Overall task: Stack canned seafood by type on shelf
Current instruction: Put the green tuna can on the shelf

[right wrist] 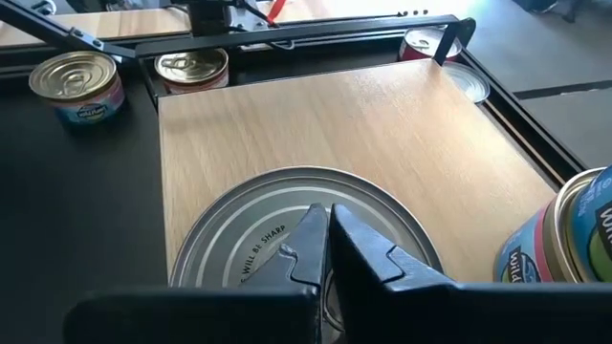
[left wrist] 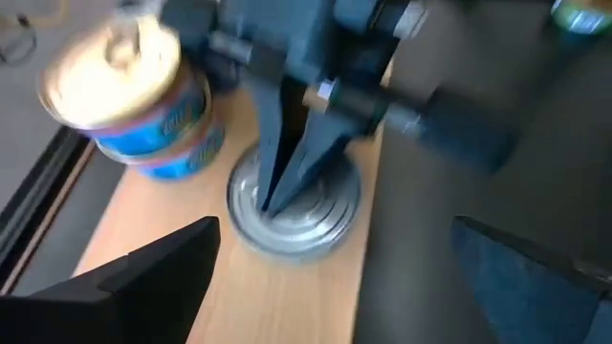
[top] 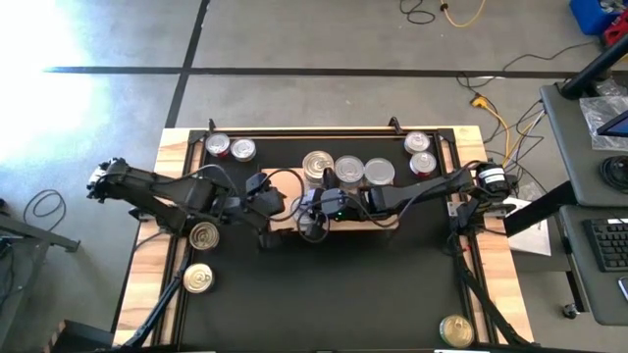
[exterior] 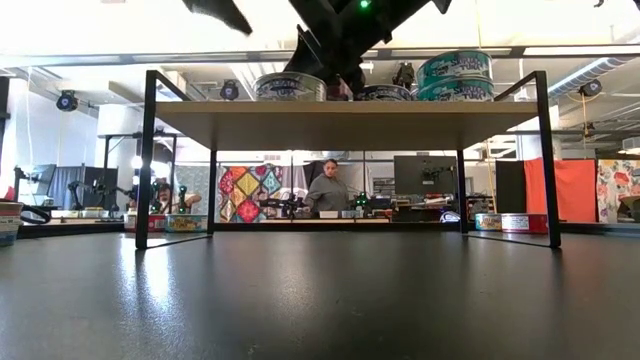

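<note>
**Closed right gripper is pressing on a tin while the left one is waiting wide open**

Black matting is covering the table, and a pale wooden shelf (right wrist: 382,124) on a dark frame is standing at its middle. On the shelf, the right gripper (right wrist: 325,250) is resting its closed fingertips on the silver lid of a flat tin (right wrist: 239,229); it is not clasping the tin, and the likely purpose is to nudge or steady it into line. Just beside that tin a blue-labelled stack (left wrist: 143,105) of two tins is sitting, so like is probably being gathered with like. The left gripper (left wrist: 335,272) is hovering near the same tin with its fingers spread wide and holding nothing, seemingly ready to take or square it. More tins (top: 348,169) are sitting further along the shelf, while loose ones are lying on the mat: a pair with red labels (top: 230,147) at the far left, and two gold-lidded tins (top: 201,257) at the near left, apparently waiting for sorting.
</note>
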